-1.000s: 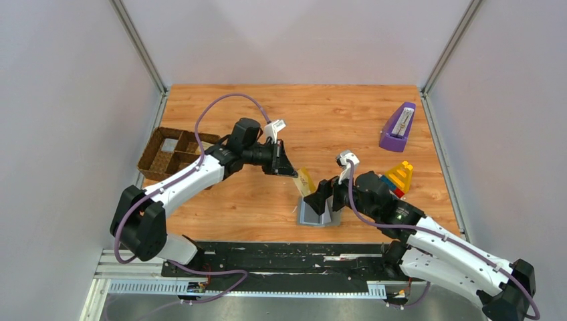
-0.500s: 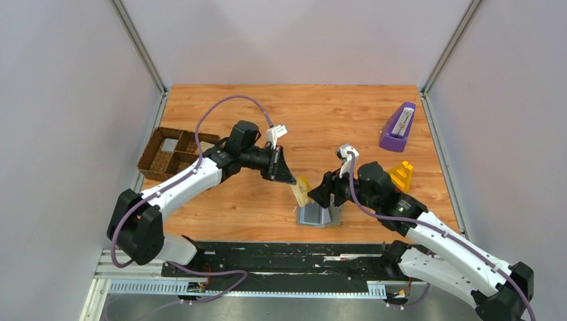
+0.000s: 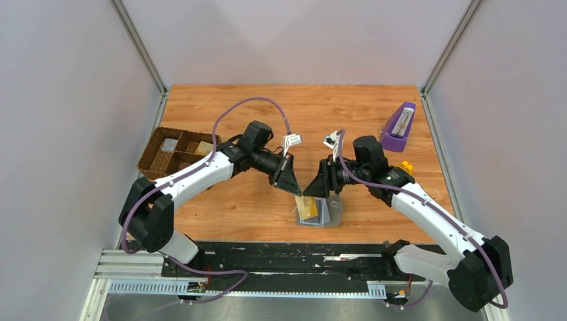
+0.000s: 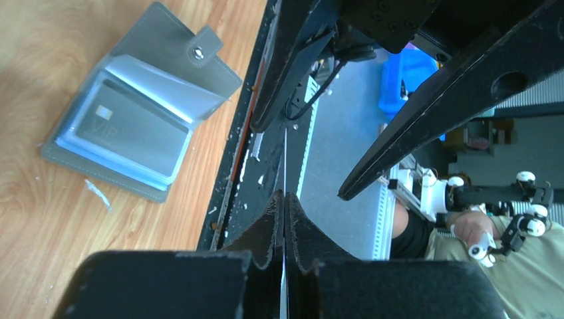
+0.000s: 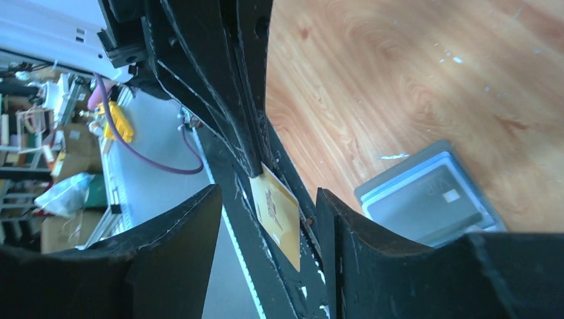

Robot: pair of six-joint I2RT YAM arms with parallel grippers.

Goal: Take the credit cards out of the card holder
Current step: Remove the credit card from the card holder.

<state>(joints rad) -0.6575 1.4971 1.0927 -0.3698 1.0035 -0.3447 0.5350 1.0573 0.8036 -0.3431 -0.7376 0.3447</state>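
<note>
The card holder lies open near the table's front edge, and a grey "VIP" credit card shows in its pocket. The holder also shows in the right wrist view. My left gripper is shut on a gold credit card, which it holds in the air above the holder. In the left wrist view that card appears only as a thin edge past the left gripper. My right gripper is open, with one jaw on each side of the gold card and a gap on both sides.
A brown woven divided tray stands at the left edge of the table. A purple object stands at the back right, with a yellow toy behind my right arm. The black rail runs just past the table's front edge.
My right gripper narrowed its jaws around the gold card. My left gripper carried the card nearer the front edge.
</note>
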